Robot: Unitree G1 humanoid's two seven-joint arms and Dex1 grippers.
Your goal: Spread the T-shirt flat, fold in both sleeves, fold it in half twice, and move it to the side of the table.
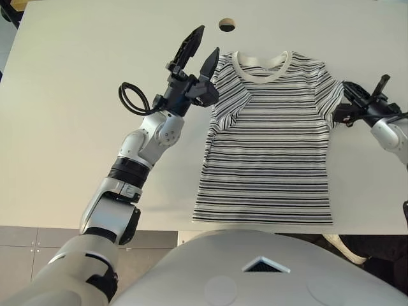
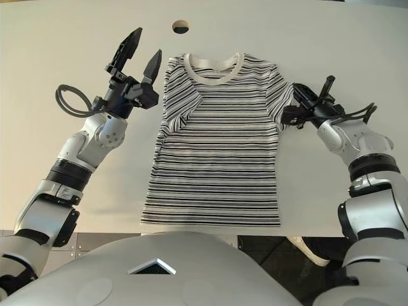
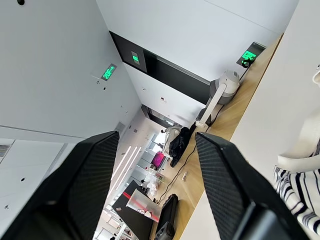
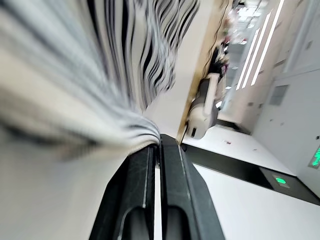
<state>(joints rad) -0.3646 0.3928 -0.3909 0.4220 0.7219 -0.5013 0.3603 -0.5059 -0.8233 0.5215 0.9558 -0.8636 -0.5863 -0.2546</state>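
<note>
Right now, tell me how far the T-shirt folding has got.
Done: the T-shirt lies spread flat on the table, its left sleeve folded in. In hand: the right gripper is shut on the right sleeve; the left gripper hangs open. Left: that sleeve, both half folds, moving it aside.

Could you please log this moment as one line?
left gripper open, raised; right gripper shut on sleeve; T-shirt flat on table

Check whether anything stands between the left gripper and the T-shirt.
Nothing visible does. The open left gripper is raised just beside the T-shirt at its shoulder, with only bare table between them. The right gripper is shut on the opposite sleeve.
</note>
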